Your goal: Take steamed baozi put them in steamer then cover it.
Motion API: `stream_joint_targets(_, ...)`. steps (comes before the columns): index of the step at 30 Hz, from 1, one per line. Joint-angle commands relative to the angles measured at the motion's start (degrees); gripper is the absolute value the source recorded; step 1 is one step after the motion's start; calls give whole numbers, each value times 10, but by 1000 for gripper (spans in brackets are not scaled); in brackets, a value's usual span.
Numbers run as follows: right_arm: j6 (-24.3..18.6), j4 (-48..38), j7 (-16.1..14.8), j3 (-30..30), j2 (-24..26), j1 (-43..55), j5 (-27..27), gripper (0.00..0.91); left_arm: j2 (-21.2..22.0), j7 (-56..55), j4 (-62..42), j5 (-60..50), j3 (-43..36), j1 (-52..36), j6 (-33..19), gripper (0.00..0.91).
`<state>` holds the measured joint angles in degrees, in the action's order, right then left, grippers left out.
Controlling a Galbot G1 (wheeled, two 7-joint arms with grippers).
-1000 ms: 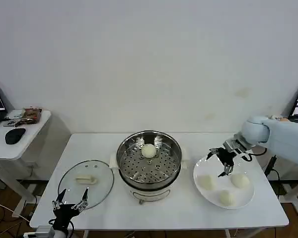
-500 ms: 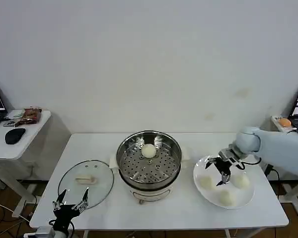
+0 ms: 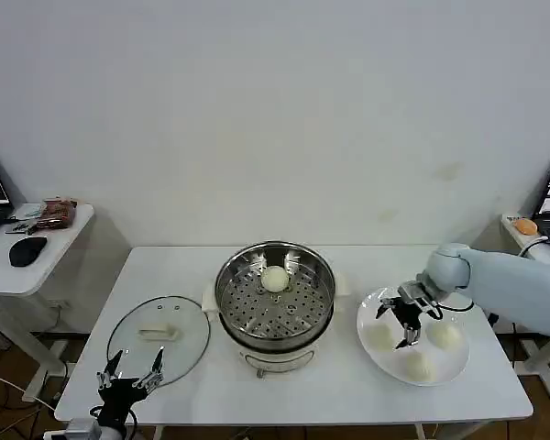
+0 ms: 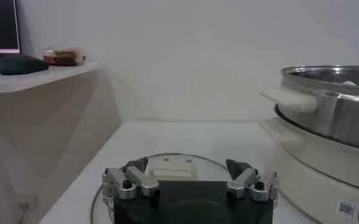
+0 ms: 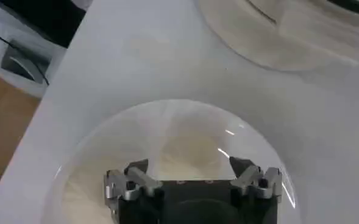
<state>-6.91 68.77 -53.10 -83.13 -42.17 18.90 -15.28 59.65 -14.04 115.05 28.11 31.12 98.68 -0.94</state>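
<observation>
The right tool [image 3: 400, 323] hangs spread over the plate [image 3: 458, 367], poised above a baozi [image 3: 379, 337] bound for the steamer [image 3: 275, 293].

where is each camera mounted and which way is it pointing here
Head view: on the robot's head, looking forward and down at the white table; the left end effector waits at the near edge, the right end effector is over the flat white round plate.
Left wrist view: low behind the open left end effector, facing the round clear glass lid and shiny stainless-steel steamer.
Right wrist view: above the open right end effector, looking down onto the plate.
Shared: head and left wrist views both show lid and steamer.
</observation>
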Motion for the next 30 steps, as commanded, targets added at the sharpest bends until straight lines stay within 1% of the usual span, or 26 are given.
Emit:
stream_joint_targets(1, 2, -15, -1, 12, -6, -15, 6, 907, 0, 0, 1, 0, 0, 2, 0, 907)
stream_joint_targets(19, 6, -32, 0, 39, -11, -43, 5, 907, 0, 1, 3, 0, 0, 5, -1, 907)
stream_joint_targets(25, 7, -36, 0, 44, -16, -48, 3, 877, 0, 1, 7, 0, -1, 5, 0, 907)
stream_joint_targets(26, 8, -36, 0, 44, -16, -48, 2, 846, -1, 0, 7, 1, -1, 5, 0, 907)
stream_joint_targets(28, 7, -36, -1, 44, -15, -47, 2, 826, -1, 0, 7, 2, 0, 4, 0, 907)
stream_joint_targets(30, 8, -36, -2, 43, -16, -46, 1, 836, -2, 0, 7, 3, 0, 3, 1, 907)
